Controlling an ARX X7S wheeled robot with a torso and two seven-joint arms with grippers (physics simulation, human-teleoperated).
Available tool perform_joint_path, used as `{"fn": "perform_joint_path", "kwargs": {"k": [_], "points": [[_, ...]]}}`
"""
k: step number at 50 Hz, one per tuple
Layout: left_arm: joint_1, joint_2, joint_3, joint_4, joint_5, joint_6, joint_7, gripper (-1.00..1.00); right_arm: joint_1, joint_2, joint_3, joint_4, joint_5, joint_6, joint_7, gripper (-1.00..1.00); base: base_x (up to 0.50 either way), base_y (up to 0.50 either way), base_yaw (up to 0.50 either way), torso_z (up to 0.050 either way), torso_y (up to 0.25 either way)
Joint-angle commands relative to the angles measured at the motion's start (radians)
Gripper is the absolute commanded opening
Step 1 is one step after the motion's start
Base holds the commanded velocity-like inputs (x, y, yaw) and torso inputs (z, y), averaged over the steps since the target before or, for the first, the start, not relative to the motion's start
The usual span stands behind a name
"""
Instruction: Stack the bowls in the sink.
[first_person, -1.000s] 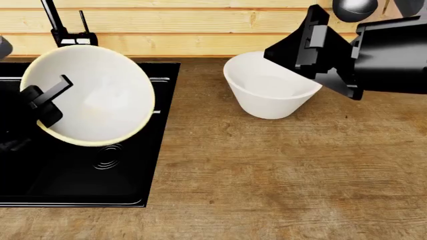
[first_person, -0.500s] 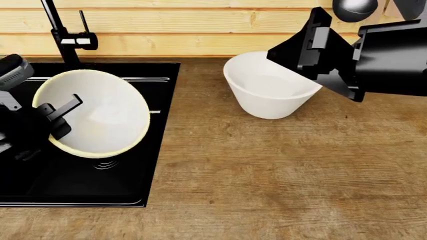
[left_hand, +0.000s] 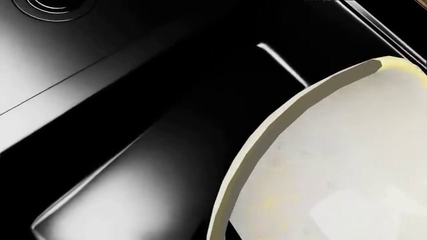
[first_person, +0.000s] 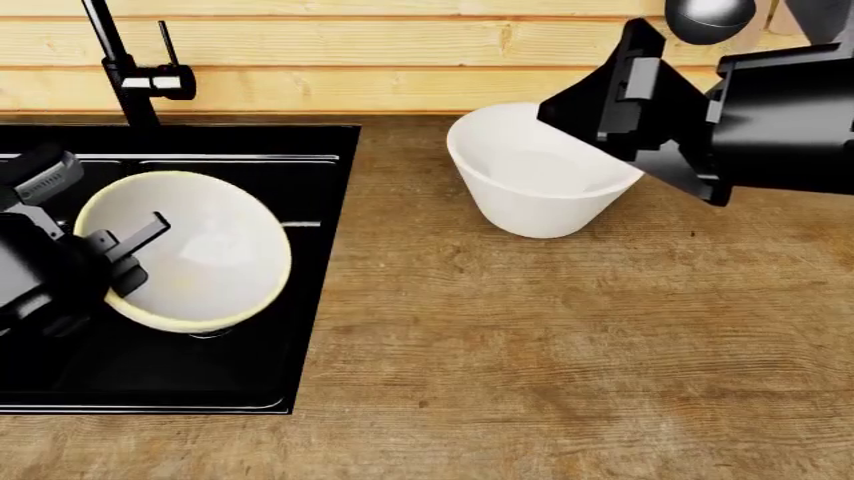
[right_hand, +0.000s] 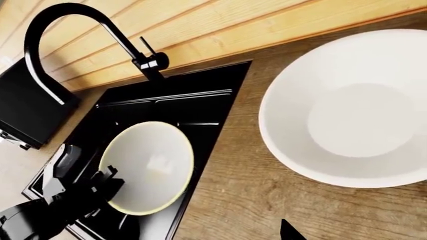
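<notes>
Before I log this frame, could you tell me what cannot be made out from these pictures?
- Sink drain: head view, hidden by the yellow-rimmed bowl.
- Whether that bowl touches the basin floor: no view shows its underside.
- Left gripper: absent from the left wrist view; the head view shows it holding the bowl's rim.
- Right gripper: cut off in the right wrist view; whether its jaws touch the plain white bowl is unclear.

Both arms are mostly matte black. The left gripper (first_person: 127, 255) has thin, flat, angular fingers (first_person: 134, 232) on a blocky black body, and behind it sits a grey ribbed collar (first_person: 43, 176). The right gripper (first_person: 627, 95) is bulkier, with faceted wedge-shaped plates, a small grey inset panel (first_person: 638, 75) and a boxy black housing (first_person: 787, 115) behind it.
</notes>
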Motion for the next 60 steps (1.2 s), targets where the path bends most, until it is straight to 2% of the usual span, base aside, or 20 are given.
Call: {"fn": "perform_joint_path", "kwargs": {"k": [1,12,13,34,49,60], "points": [[-0.038,0.025,0.04,-0.089,0.022,-0.043,0.023,-1.0,-0.004,-0.005,-0.006,0.01,-0.011,0.001,-0.008,1.0,0.0,0.0,0.0,0.0,0.0],[-0.048,0.037,0.066,-0.133,0.053,-0.053,0.031,-1.0,-0.01,0.0,-0.005,0.011,-0.018,-0.004,-0.015,1.0,0.0,0.0,0.0,0.001,0.0],[-0.047,0.036,0.067,-0.134,0.053,-0.053,0.031,1.0,-0.01,0.0,-0.005,0.012,-0.019,-0.004,-0.016,1.0,0.0,0.0,0.0,0.0,0.0],[-0.052,0.02,0.064,-0.113,0.026,-0.063,0.004,1.0,-0.02,0.011,0.003,0.005,-0.025,-0.016,-0.031,1.0,0.0,0.0,0.0,0.0,0.0],[-0.122,-0.051,0.022,0.017,-0.03,-0.078,-0.093,1.0,-0.021,0.015,0.004,0.013,-0.03,-0.021,-0.04,1.0,0.0,0.0,0.0,0.0,0.0],[-0.193,-0.042,0.002,0.121,-0.109,-0.087,-0.143,1.0,-0.029,0.017,0.003,0.026,-0.042,-0.043,-0.036,1.0,0.0,0.0,0.0,0.0,0.0]]}}
